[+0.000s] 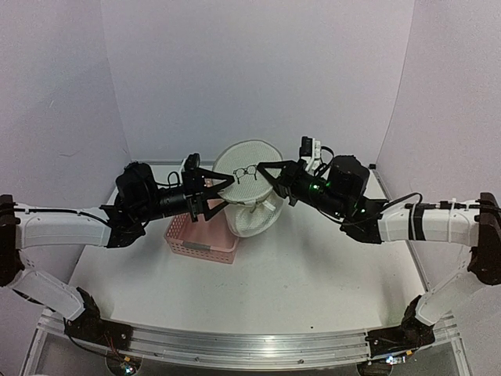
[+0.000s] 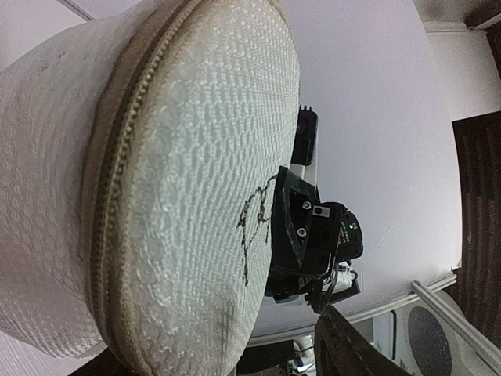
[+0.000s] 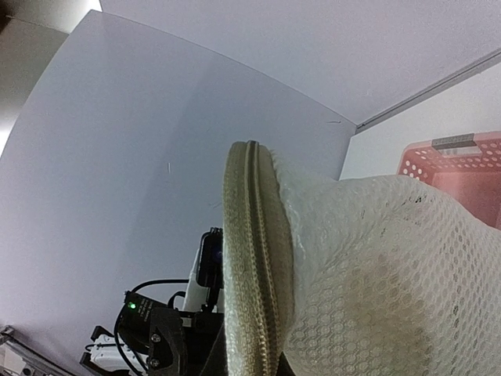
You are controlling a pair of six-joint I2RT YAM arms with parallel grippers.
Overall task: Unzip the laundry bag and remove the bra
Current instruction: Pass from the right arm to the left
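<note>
The laundry bag (image 1: 249,192) hangs in the air between both grippers, its round face with the black drawing (image 1: 244,171) tilted up. My left gripper (image 1: 228,188) is closing on the left side of its hoop rim. My right gripper (image 1: 264,174) is shut on the right side. In the left wrist view the bag (image 2: 180,180) fills the left, its zipper (image 2: 117,157) closed, and one dark finger (image 2: 348,348) shows at the bottom. In the right wrist view the zipped rim (image 3: 254,258) runs down between the jaws. The bra is hidden inside the mesh.
A pink slotted basket (image 1: 200,237) stands on the white table (image 1: 297,274) below and left of the bag, and shows in the right wrist view (image 3: 462,168). Pale walls enclose the back and sides. The right arm's wrist (image 2: 313,235) sits just right of the bag.
</note>
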